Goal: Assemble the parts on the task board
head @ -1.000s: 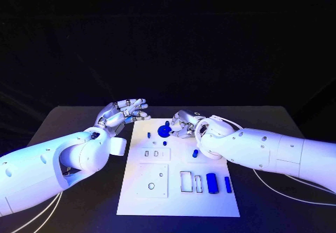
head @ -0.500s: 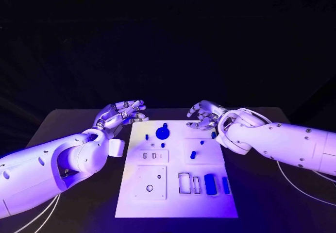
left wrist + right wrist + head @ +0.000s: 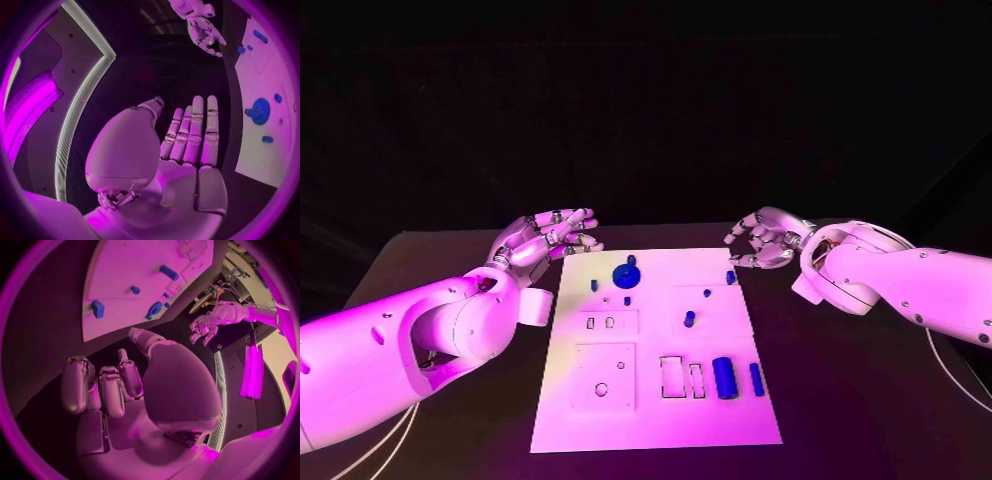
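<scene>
The white task board (image 3: 653,410) lies in the middle of the black table. Near its far edge stands a round blue part (image 3: 627,275), also seen in the left wrist view (image 3: 259,111). A small blue part (image 3: 730,276) sits by the far right edge, and a short peg (image 3: 688,318) stands mid-board. A blue block (image 3: 724,377) and a slim bar (image 3: 756,377) lie at the near right. My left hand (image 3: 548,236) hovers off the far left corner, fingers straight, palm bare (image 3: 187,145). My right hand (image 3: 764,238) hovers off the far right corner, fingers loosely bent, holding nothing (image 3: 109,390).
Rectangular recesses (image 3: 674,376) and a square plate with a hole (image 3: 603,375) mark the board's near half. Black table (image 3: 877,400) surrounds the board on both sides. White cables (image 3: 380,450) hang under the left arm.
My right hand has drawn back from the round blue part, rightward off the board's far right corner. The left hand has stayed about where it was.
</scene>
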Tool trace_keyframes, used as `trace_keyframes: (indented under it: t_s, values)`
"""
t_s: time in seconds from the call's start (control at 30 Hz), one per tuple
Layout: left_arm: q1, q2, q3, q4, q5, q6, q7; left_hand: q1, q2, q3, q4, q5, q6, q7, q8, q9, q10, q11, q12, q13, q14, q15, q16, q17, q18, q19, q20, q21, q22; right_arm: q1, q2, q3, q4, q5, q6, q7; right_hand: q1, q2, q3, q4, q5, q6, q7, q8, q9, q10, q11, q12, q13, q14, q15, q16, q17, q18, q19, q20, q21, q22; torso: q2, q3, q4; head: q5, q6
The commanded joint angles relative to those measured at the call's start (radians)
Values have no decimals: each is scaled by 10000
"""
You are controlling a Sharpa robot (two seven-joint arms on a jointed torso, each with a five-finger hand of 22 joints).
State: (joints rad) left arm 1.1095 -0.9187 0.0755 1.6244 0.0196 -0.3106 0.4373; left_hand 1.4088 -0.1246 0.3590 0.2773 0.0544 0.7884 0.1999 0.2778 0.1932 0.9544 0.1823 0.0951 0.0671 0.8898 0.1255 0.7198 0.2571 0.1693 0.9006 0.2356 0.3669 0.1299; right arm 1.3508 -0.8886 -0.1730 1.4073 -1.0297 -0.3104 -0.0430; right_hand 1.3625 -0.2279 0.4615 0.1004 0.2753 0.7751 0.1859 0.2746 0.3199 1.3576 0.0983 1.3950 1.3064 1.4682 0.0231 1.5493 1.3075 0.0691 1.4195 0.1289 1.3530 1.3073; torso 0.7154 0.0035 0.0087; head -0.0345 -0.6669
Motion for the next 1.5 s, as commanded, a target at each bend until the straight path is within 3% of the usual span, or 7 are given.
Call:
trace_keyframes:
  t_s: [0.03, 0.27, 0.4, 0.43, 0.87, 1.17, 1.5]
  values:
    - [10, 14, 7, 15, -40, 255, -8, 84, 20, 46, -32, -25, -72, 487, -23, 9, -8, 91, -55, 3, -39, 61, -56, 12, 126, -46, 20, -22, -9, -70, -9, -11, -139, -31, 513, 540, 97, -34, 32, -95, -70, 15, 22, -57, -12, -68, 22, -63, -14, 837, 14, -29, 1856, -58, -63, -11, -54, 471, 14, 9, 11, -21, -45]
    - [9, 20, 7, 6, -45, 267, -8, 84, 20, 46, -32, -25, -72, 487, -23, 9, -8, 91, -55, 3, -39, 61, -56, 12, 126, -46, 20, -22, -9, -248, 28, -23, -327, -154, 591, 568, 121, -44, 43, -124, -76, 14, 22, -63, -14, -70, 23, -64, -14, 840, 16, -25, 1868, -56, -68, -10, -62, 466, 35, 33, 34, -11, -81]
    - [8, 12, 7, -2, -48, 265, -13, 84, 20, 46, -32, -25, -72, 487, -23, 9, -8, 91, -55, 3, -39, 61, -56, 12, 126, -46, 20, -22, -9, -333, 81, -27, -432, -250, 608, 549, 132, -76, 45, -170, -129, -41, 32, -111, -29, -97, 32, -88, -45, 842, 23, -23, 1878, -53, -76, -4, -78, 457, 55, 75, 40, -44, -84]
    - [8, 11, 7, -3, -48, 266, -13, 84, 20, 46, -32, -25, -72, 487, -23, 9, -8, 91, -55, 3, -39, 61, -56, 12, 126, -46, 20, -22, -9, -346, 92, -27, -454, -266, 613, 544, 132, -81, 45, -182, -146, -76, 35, -137, -38, -109, 35, -98, -57, 841, 26, -24, 1875, -52, -78, -2, -83, 456, 44, 59, 41, -50, -100]
    - [7, 23, 7, -15, -62, 284, -2, 84, 20, 46, -32, -25, -72, 487, -23, 9, -8, 91, -55, 3, -39, 61, -56, 12, 126, -46, 20, -22, -9, -458, 217, -33, -644, -398, 703, 452, 162, -86, 50, -255, -201, -226, 54, -246, -72, -134, 52, -118, -79, 849, 40, -15, 1907, -52, -80, 11, -96, 457, 29, 42, 36, -48, -205]
    - [7, 23, 7, -28, -72, 288, 0, 84, 20, 46, -32, -25, -72, 487, -23, 9, -8, 91, -55, 3, -39, 61, -56, 12, 126, -46, 20, -22, -9, -662, 376, -41, -899, -603, 712, 364, 231, -11, 126, -317, -203, -184, 68, -239, -63, -114, 62, -102, -57, 851, 49, -12, 1917, -52, -75, 18, -98, 464, 31, 44, 70, 7, -250]
    - [6, 15, 7, -49, -76, 286, -3, 84, 20, 46, -32, -25, -72, 487, -23, 9, -8, 91, -55, 3, -39, 61, -56, 12, 126, -46, 20, -22, -9, -791, 472, -43, -1082, -630, 670, 334, 253, 74, 224, -366, -192, -48, 75, -191, -38, -77, 67, -74, -19, 853, 54, -10, 1924, -55, -63, 25, -89, 482, 31, 44, 38, 41, -282]
